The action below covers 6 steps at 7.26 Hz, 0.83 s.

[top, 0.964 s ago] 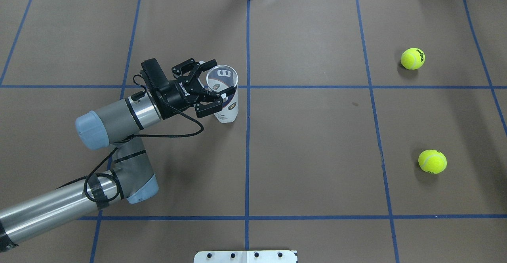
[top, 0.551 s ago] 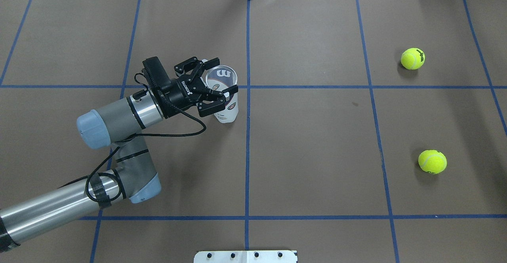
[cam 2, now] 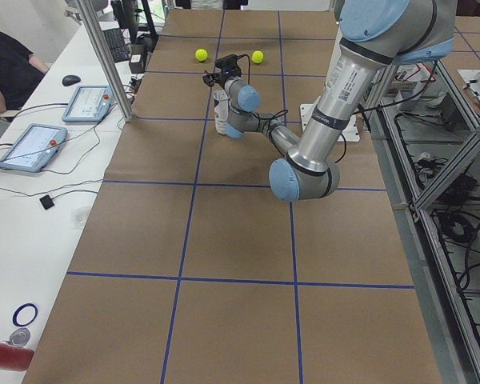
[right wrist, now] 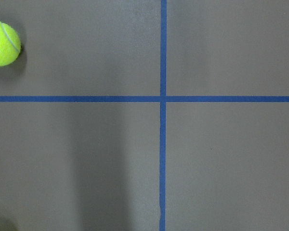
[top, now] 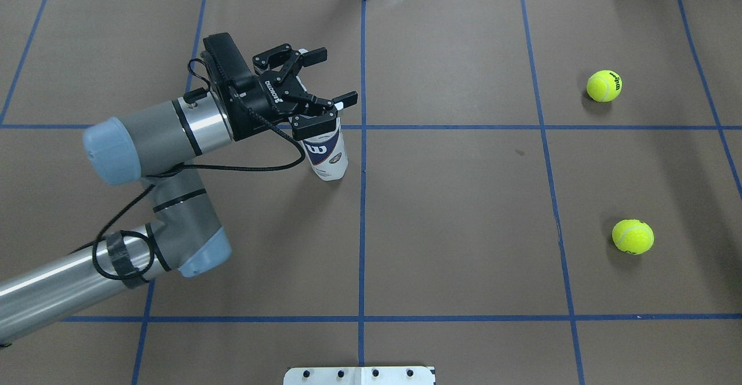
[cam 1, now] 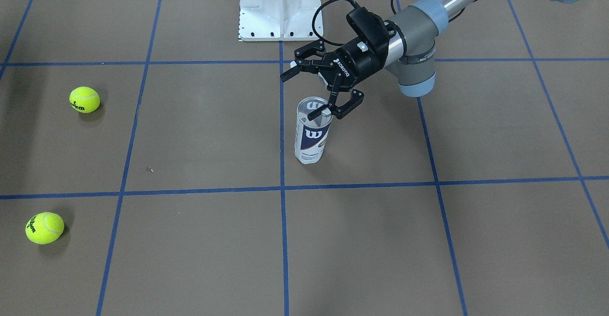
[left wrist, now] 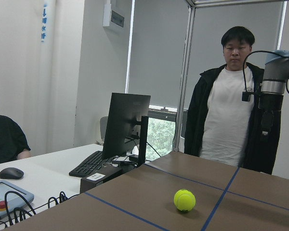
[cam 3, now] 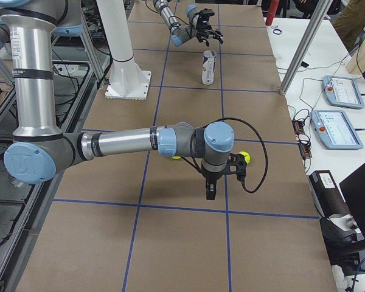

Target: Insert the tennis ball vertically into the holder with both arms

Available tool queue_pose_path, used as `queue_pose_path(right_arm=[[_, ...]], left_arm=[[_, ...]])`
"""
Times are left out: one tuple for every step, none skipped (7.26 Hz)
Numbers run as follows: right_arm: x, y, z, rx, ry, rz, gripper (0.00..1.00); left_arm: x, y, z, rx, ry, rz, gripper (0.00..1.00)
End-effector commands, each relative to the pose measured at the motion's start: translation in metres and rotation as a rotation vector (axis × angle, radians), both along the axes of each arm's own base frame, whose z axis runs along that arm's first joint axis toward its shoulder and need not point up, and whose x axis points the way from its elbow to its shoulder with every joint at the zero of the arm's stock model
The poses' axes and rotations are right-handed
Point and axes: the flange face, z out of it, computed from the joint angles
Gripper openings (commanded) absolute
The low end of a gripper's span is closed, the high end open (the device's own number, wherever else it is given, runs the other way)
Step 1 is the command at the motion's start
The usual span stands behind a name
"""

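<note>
Table point(top: 464, 228): brown paper cover, blue tape grid.

Left arm point(top: 145, 141): we see it reach from the robot's left toward the table's middle, forearm roughly level.

Right arm point(cam 3: 121, 143): it stretches low over the table's right end. Its wrist points down, and its camera catches only paper, tape and one ball at the corner of the picture. The right gripper point(cam 3: 210, 190) shows in the right side view only, its jaws open.

White pedestal base point(cam 1: 279, 6): at the robot-side edge, on the centre line.

Left gripper point(top: 333, 92): jaws spread wide, holding nothing. It sits above the holder's open mouth, clear of the rim in the right side view.

Wilson tennis-ball can point(top: 327, 153) (the holder): upright on the table, just left of the centre tape line, near a grid crossing, with no ball inside.

Tennis balls: two, both near the table's right end and well apart. One point(top: 604, 86) lies toward the far edge, the other point(top: 633, 236) nearer the robot.
</note>
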Motion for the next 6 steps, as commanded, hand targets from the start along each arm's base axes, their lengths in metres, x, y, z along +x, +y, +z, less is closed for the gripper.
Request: queue_pose_path(right_arm=[[0.0,-0.002,-0.002,0.005,0.0,0.0,0.99],[0.0,-0.002,-0.003,0.006,0.0,0.0,0.99],[0.0,-0.001,-0.002,0.003,-0.001,0.0,0.99],[0.0,-0.001,-0.002,0.003,0.001,0.0,0.99],[0.0,-0.001,-0.004,0.009,0.004,0.0,0.99],[0.0,-0.005,-0.011,0.028,0.003,-0.002,0.99]], left_arm=[[-0.077,-0.01,0.059,-0.032,-0.163,0.054,0.99],[-0.095,-0.002,0.081,-0.051,-0.19,0.057,0.99],[-0.102,0.006,0.103,-0.079,-0.215,0.063,0.99],[-0.102,0.011,0.129,-0.114,-0.25,0.072,0.99],[-0.096,0.012,0.137,-0.132,-0.267,0.083,0.99],[-0.085,0.007,0.148,-0.159,-0.293,0.092,0.99]])
